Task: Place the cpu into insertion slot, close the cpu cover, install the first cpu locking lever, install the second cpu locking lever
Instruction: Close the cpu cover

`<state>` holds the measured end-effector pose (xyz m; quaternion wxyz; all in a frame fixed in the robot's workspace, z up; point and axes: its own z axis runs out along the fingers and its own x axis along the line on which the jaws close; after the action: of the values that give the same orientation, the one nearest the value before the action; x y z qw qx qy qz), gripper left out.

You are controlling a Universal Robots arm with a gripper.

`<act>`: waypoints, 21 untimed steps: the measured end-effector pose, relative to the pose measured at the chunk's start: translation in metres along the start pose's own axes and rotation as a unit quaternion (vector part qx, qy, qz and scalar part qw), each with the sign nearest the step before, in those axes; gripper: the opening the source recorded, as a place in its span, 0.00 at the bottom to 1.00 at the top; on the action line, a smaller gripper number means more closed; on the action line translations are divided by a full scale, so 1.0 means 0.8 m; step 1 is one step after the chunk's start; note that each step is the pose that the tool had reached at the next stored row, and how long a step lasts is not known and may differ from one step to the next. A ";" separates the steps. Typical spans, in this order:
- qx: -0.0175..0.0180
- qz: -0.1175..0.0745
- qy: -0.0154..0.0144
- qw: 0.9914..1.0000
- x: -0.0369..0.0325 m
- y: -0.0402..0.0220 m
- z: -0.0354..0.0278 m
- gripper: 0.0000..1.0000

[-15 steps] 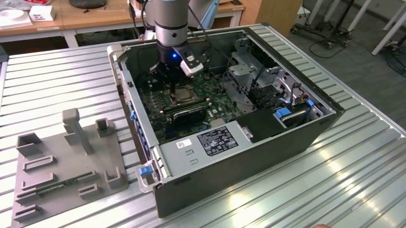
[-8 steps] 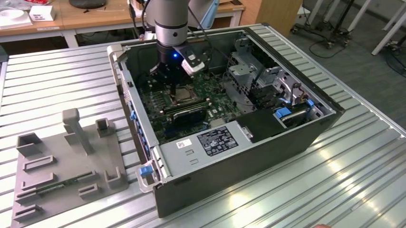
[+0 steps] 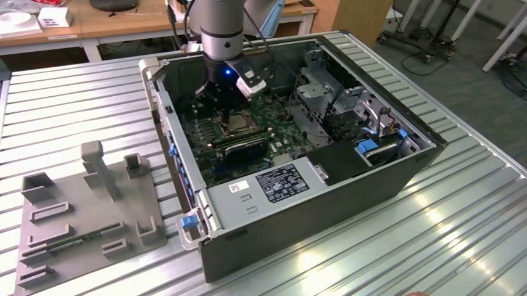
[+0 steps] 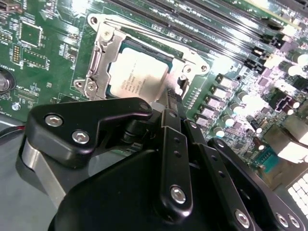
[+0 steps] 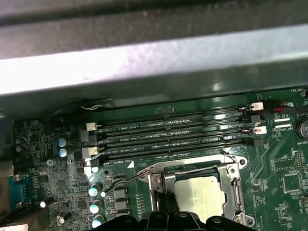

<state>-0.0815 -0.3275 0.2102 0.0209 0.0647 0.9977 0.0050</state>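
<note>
Down inside the open computer case (image 3: 329,203), my gripper (image 4: 173,103) hangs with its black fingers drawn together to a narrow tip, and I can see nothing pinched between them. That tip sits right at one edge of the cpu cover (image 4: 96,67), the silvery frame lying flat around the chip; whether it actually touches the metal I cannot tell. The cpu (image 4: 137,77) lies seated in the insertion slot (image 4: 151,50), its pale metal top showing through the cover's cut-out, amid the green motherboard (image 4: 48,53). In the first wrist view a thin wire lever (image 5: 126,178) runs from a corner of the cover toward a row of small capacitors (image 5: 95,190); I cannot tell whether it is latched. Just beside the socket lie the long black memory slots (image 5: 173,130), parallel to one of its sides. In the exterior view my arm (image 3: 221,31) reaches down into the case, with the grey perforated drive cage (image 3: 317,92) on the exterior view's right. The case rests on a slatted metal table (image 3: 461,234), and a grey fixture block (image 3: 91,203) stands apart on the exterior view's left.
</note>
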 end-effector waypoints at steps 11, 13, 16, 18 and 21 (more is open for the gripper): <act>0.002 -0.015 -0.005 1.000 0.0003 -0.0020 0.0029 0.11; 0.002 -0.016 -0.005 1.000 0.0005 -0.0026 0.0037 0.11; 0.002 -0.016 -0.005 1.000 0.0004 -0.0026 0.0037 0.11; 0.002 -0.016 -0.005 1.000 0.0004 -0.0026 0.0037 0.11; 0.002 -0.016 -0.005 1.000 0.0011 -0.0026 0.0038 0.11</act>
<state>-0.0825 -0.3295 0.2072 0.0262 0.0484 0.9985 0.0025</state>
